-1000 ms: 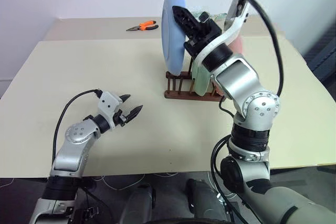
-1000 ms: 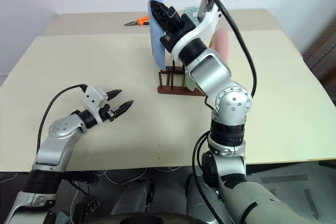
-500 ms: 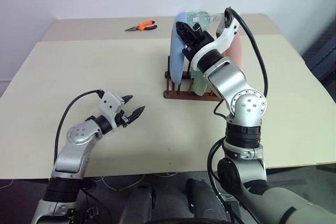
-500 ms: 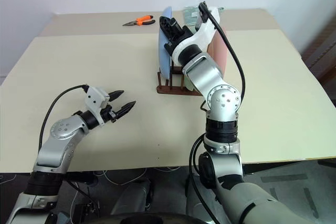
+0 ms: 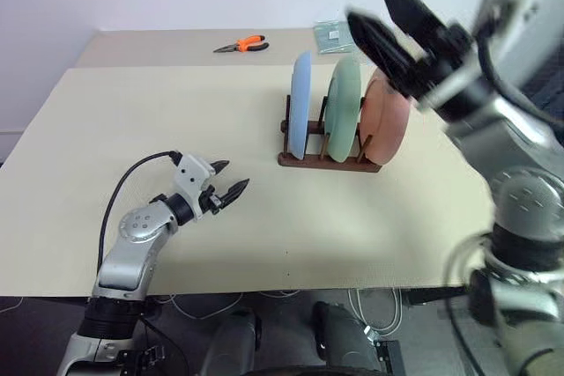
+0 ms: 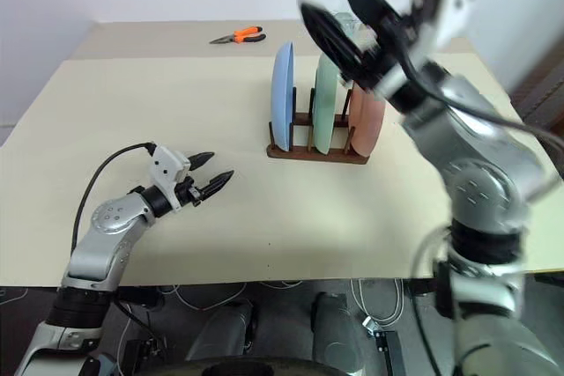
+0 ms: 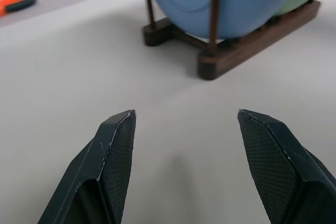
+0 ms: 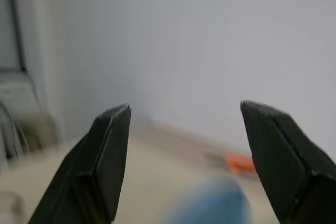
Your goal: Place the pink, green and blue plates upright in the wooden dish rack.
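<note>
While my right end effector hangs wide open and empty above the wooden dish rack, the blue plate, green plate and pink plate stand upright between its thin pegs. My left end effector, spread and empty, points toward the rack across bare matte bench. Orange pliers lie beyond; the flat greenish item behind is perhaps a packet.

Motion-smeared at two o'clock: right gripper and its arm. Right of the green plate: pink plate. Plastic packet, by its look: greenish flat thing at the table's far edge.
</note>
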Robot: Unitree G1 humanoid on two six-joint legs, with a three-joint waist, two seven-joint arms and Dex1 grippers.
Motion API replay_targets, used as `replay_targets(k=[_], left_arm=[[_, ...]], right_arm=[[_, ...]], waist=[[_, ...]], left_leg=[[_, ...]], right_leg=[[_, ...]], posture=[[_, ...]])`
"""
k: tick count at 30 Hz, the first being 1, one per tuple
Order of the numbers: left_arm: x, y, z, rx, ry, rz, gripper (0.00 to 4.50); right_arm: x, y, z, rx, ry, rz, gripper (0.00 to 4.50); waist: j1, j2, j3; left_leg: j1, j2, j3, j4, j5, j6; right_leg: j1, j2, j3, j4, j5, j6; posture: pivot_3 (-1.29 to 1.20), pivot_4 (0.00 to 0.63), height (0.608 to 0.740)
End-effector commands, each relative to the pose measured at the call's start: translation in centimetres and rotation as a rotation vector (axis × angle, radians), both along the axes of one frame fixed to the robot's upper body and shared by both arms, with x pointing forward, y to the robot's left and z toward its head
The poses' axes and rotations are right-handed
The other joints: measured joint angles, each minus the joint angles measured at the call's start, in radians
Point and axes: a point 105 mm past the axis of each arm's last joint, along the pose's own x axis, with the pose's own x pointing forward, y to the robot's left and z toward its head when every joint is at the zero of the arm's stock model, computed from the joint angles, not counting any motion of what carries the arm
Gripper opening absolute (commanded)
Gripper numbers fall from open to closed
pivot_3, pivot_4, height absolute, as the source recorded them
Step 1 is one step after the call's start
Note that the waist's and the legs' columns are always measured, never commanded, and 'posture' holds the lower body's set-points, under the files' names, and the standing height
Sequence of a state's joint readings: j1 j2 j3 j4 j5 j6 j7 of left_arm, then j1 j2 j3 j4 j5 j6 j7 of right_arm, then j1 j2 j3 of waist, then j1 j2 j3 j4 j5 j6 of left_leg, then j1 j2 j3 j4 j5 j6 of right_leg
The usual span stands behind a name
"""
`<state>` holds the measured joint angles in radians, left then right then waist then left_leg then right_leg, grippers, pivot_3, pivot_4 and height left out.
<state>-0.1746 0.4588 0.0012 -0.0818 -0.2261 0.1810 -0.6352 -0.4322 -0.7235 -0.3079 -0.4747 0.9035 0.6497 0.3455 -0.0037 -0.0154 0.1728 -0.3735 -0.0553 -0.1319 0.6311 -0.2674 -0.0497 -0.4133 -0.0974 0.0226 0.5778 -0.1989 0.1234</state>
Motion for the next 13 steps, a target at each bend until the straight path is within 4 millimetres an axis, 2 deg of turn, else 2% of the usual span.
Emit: replay_targets(k=[1,3,5,6,8,11,13], left_arm=[[0.7,1.5,1.2,0.027,-0.062,0.064,3.18],[1.0,2.0,1.0,0.042,-0.062,0.086,3.18],[1.0,2.4,0.8,0.052,-0.058,0.095,3.18],[1.0,2.5,0.7,0.053,-0.057,0.097,3.18],[1.1,2.4,0.6,0.052,-0.058,0.098,3.18],[0.7,2.7,0.4,0.052,-0.049,0.116,3.18],[0.4,2.8,0.4,0.057,-0.047,0.122,3.18]], right_arm=[[-1.0,-6.4,-1.8,-0.081,0.046,-0.191,3.38],[-1.4,-8.7,-4.7,-0.155,0.132,-0.255,3.38],[-1.7,-10.1,-8.4,-0.249,0.233,-0.293,3.38],[-1.9,-10.5,-9.6,-0.283,0.262,-0.302,3.38],[-1.9,-10.9,-10.5,-0.315,0.277,-0.306,3.38],[-1.5,-10.8,-13.8,-0.357,0.334,-0.311,3.38],[-0.9,-10.6,-14.4,-0.361,0.327,-0.314,3.38]], waist=[[-0.001,0.001,0.0],[-0.004,0.001,0.0],[-0.011,0.002,0.0],[-0.012,0.002,0.0],[-0.013,0.002,0.0],[-0.009,0.002,0.0],[-0.008,0.002,0.0]], left_leg=[[0.0,0.0,0.001,0.0,0.0,0.0],[0.001,0.0,0.002,0.0,0.0,0.0],[0.002,0.001,0.003,-0.001,0.0,0.0],[0.002,0.001,0.004,-0.001,0.0,0.0],[0.002,0.001,0.004,-0.001,0.0,0.0],[0.002,0.001,0.004,0.0,0.0,0.0],[0.002,0.001,0.004,0.0,0.0,0.0]], right_leg=[[0.0,0.0,0.0,0.0,0.0,0.0],[0.0,0.0,0.001,0.0,0.0,0.0],[0.0,0.0,0.001,0.001,0.0,0.001],[0.0,0.0,0.001,0.001,0.0,0.001],[0.0,0.0,0.002,0.002,0.0,0.001],[0.0,0.0,0.002,0.002,0.0,0.001],[0.0,0.0,0.002,0.001,0.0,0.001]], posture=[[0.0,0.15,0.74],[0.0,0.15,0.74],[0.0,0.15,0.74],[0.0,0.15,0.74],[0.0,0.15,0.74],[0.0,0.15,0.74],[0.0,0.15,0.74]])
